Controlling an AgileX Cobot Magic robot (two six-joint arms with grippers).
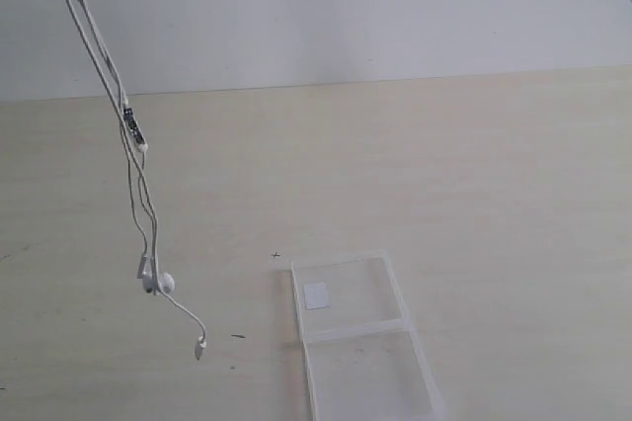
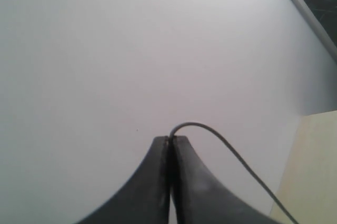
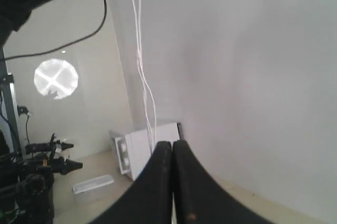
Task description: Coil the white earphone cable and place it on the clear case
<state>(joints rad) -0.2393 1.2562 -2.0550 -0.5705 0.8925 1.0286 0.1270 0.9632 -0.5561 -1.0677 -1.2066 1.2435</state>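
The white earphone cable hangs in the air from beyond the exterior view's upper left corner. Several slack strands fall past the inline remote to the two earbuds and the plug end. These dangle low over the table, left of the clear case and apart from it; whether they touch the table I cannot tell.

No neat coil shows, only long loose loops, so I judge the main risk to be the bundle springing open or tangling on the way down. The cable is thin, smooth and springy, and the heavier earbuds and remote can swing and pull the strands off line. A swinging end could also land beside the case or nudge it, since the case looks like light, slick plastic lying free on a smooth, pale, wood-look table. It is flat, two joined transparent rectangles with whitish raised edges and a small white square sticker in its upper half in the exterior view.

The left fingers are pressed together with the cable pinched at their tips, arcing away as a fine line; so small a hold on so slim a cord could slip. The right fingers are closed together too. White strands run down to their tips, but whether they are caught between them I cannot tell
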